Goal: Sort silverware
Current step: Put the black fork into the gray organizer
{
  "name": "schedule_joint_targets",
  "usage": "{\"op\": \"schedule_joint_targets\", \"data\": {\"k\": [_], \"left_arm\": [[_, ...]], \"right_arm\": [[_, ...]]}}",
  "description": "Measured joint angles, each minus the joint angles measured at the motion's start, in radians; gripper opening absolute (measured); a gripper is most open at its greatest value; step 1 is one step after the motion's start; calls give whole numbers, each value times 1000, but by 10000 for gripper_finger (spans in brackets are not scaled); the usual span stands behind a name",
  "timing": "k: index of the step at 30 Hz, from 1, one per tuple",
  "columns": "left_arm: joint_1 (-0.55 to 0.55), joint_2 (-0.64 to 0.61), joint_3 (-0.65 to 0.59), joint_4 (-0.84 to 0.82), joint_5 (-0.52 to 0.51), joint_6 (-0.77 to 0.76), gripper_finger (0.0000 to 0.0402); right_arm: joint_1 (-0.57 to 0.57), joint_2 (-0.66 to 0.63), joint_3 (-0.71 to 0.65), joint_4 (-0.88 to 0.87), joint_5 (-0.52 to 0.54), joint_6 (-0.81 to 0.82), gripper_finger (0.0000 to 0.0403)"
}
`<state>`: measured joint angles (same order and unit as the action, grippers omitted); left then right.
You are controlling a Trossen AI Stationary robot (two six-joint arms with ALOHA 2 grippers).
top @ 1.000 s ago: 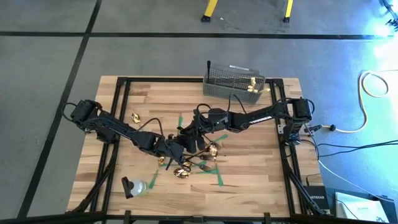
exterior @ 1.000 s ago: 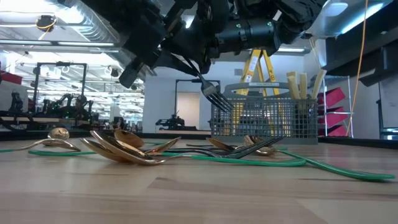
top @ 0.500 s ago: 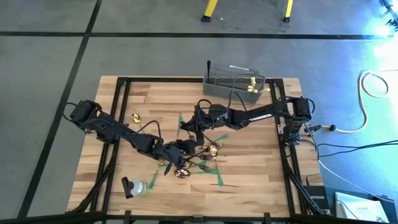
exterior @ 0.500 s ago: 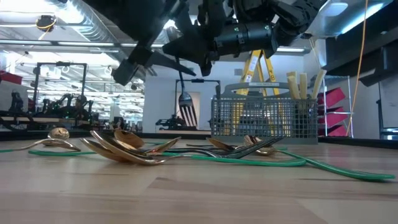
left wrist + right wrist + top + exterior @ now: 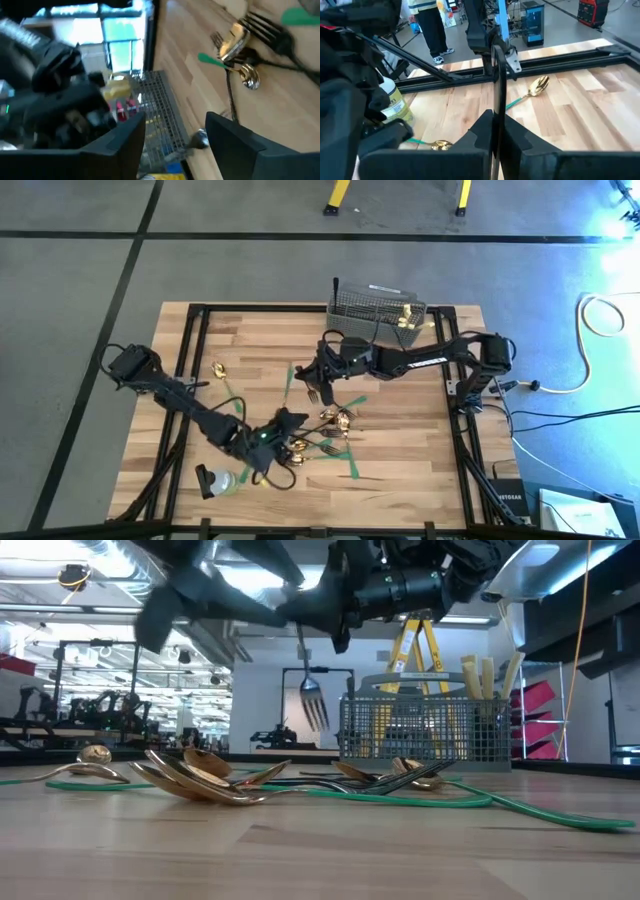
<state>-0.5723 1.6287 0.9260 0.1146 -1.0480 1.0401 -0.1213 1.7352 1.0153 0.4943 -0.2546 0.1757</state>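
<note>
A dark fork (image 5: 312, 705) hangs above the table's middle, tines down, with my right gripper (image 5: 324, 367) shut on it. My left gripper (image 5: 290, 422) stands open over the near middle of the table, nothing between its fingers (image 5: 125, 145). Below and beside it lies a heap of gold spoons (image 5: 340, 420) and dark forks (image 5: 325, 446) on the wood. One gold spoon (image 5: 218, 368) lies apart at the left. Cream-handled knives (image 5: 405, 316) stand in the mesh basket (image 5: 370, 310) at the far edge. My right gripper pinches the fork's handle (image 5: 496, 116) between its two fingers, near the handle's free end. The fingers come about level from the table's right side and lie across the handle. The fork hangs nearly upright below them, tines (image 5: 314, 715) down, clear of the table.
Green silverware handles (image 5: 350, 402) cross the table's middle and near part. A small bottle (image 5: 215, 480) lies near the front left corner. The black frame rails (image 5: 195, 340) run along the table's left and right sides. A person stands beyond the table in the right wrist view.
My left gripper has let go of the fork, rolled, and drawn back toward the table's near left. My right gripper has kept the fork and carried it toward the far right. The fork, slanted before, now hangs tines down.
</note>
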Motion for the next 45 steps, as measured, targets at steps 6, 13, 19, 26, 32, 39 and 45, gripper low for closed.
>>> {"op": "schedule_joint_targets", "data": {"k": [6,13,19,26,32,39,45], "left_arm": [[-38,0,-3,-1,14,-392,192],[-16,-1,-89,3,101,-817,192],[-19,-1,-195,132,102,-933,192],[-36,-1,-239,252,103,-956,192],[-36,-1,-250,289,106,-972,192],[-36,-1,-250,290,115,-987,192],[-39,9,-251,282,143,-1008,192]], "right_arm": [[-41,-86,0,-47,-9,-48,0],[-184,-151,4,-53,-100,-47,0],[-338,-160,89,-119,-170,-77,0],[-509,-161,219,-223,-227,-123,0],[-600,-145,238,-226,-240,-127,0],[-626,-20,238,-44,-257,-127,0],[-663,47,269,-32,-265,-125,0]]}}
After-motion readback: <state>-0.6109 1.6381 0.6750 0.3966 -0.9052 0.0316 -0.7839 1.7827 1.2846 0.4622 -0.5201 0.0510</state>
